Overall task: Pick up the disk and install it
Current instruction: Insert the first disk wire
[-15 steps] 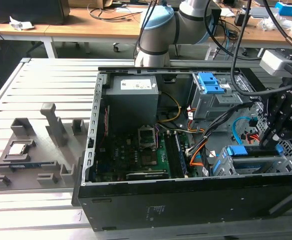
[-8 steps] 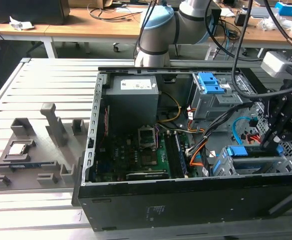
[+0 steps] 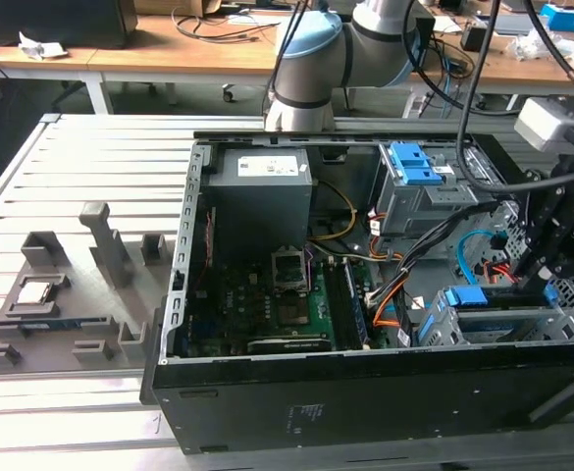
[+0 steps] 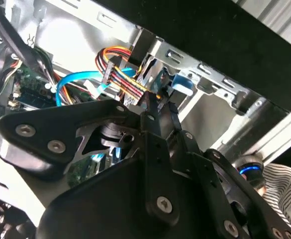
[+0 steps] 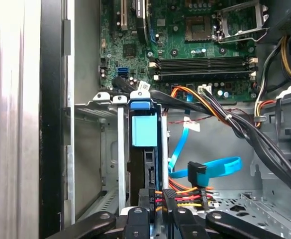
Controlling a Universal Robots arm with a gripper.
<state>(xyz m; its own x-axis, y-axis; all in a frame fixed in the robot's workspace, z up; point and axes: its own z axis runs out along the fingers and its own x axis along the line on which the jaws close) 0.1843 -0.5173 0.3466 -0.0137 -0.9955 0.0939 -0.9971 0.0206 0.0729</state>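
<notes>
Disk-wise, the flat silver hard drive with the blue plastic frame (image 5: pixel 144 130) is being seated on edge in the grey metal drive cage (image 3: pixel 502 324) at the open black computer case's (image 3: pixel 365 392) corner. The black gripper (image 5: pixel 157 211) is sitting right at its rear edge, though whether it's being pinched can't be told. So the install step looks nearly done, and pushing it fully home is probably what's being called for.
</notes>
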